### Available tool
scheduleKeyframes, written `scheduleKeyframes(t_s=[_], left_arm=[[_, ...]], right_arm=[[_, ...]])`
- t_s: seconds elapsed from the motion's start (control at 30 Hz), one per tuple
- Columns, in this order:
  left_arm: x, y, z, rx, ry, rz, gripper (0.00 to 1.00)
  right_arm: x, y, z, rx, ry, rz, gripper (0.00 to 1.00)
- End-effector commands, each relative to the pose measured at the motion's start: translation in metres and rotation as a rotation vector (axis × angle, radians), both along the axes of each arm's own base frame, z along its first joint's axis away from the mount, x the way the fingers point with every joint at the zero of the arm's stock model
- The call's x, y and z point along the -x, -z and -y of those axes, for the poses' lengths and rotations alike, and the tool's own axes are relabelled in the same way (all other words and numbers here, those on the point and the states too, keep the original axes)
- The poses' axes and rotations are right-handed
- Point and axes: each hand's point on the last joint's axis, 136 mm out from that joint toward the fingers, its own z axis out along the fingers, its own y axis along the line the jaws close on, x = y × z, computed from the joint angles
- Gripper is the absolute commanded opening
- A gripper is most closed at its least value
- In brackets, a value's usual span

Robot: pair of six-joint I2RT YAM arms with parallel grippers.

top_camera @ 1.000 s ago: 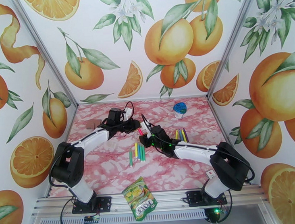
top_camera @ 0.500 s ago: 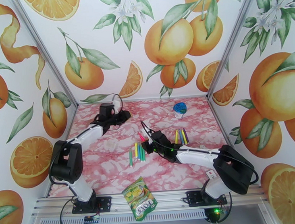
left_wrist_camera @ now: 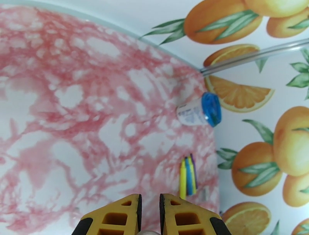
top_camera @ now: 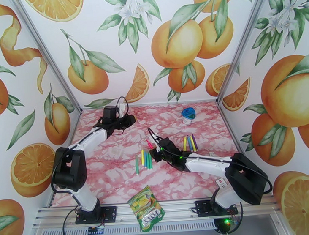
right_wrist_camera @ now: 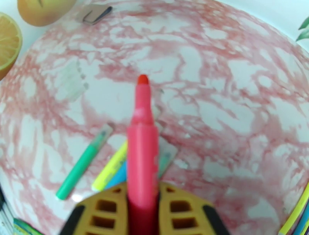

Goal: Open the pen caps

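Observation:
My right gripper [top_camera: 155,151] [right_wrist_camera: 143,190] is shut on a red pen [right_wrist_camera: 142,154] [top_camera: 149,143]. The pen points away from the wrist, and its narrow nib [right_wrist_camera: 143,79] is bare, with no cap on it. Under it on the table lie green [right_wrist_camera: 82,165], yellow [right_wrist_camera: 110,166] and blue pens, the middle cluster [top_camera: 143,159] in the top view. A second group of yellow, blue and purple pens [top_camera: 189,142] [left_wrist_camera: 187,176] lies to the right. My left gripper [top_camera: 130,119] [left_wrist_camera: 149,201] is shut at the back left, well away from the pens. Whether a cap sits between its fingers is hidden.
A round blue-lidded container [top_camera: 188,114] [left_wrist_camera: 200,111] lies near the back right corner. A green-yellow snack packet [top_camera: 147,208] hangs over the table's front edge. Patterned walls close in the table on three sides.
My left gripper has pulled away from the red pen toward the back left. My right gripper kept the pen and shifted slightly toward the front right.

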Motion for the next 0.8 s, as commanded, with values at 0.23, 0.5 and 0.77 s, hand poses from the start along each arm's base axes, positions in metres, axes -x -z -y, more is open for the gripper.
scheduleKeyframes(t_s=[0.23, 0.5, 0.77], left_arm=[[0.052, 0.017, -0.034, -0.353, 0.101, -0.052, 0.0], [0.077, 0.04, -0.043, -0.533, 0.13, -0.116, 0.0], [0.092, 0.069, -0.048, -0.695, 0.144, -0.187, 0.0]], right_arm=[[-0.039, -0.013, 0.047, -0.028, 0.257, -0.03, 0.0], [-0.056, -0.001, 0.084, 0.035, 0.434, -0.07, 0.0], [-0.062, 0.02, 0.111, 0.118, 0.54, -0.131, 0.0]])
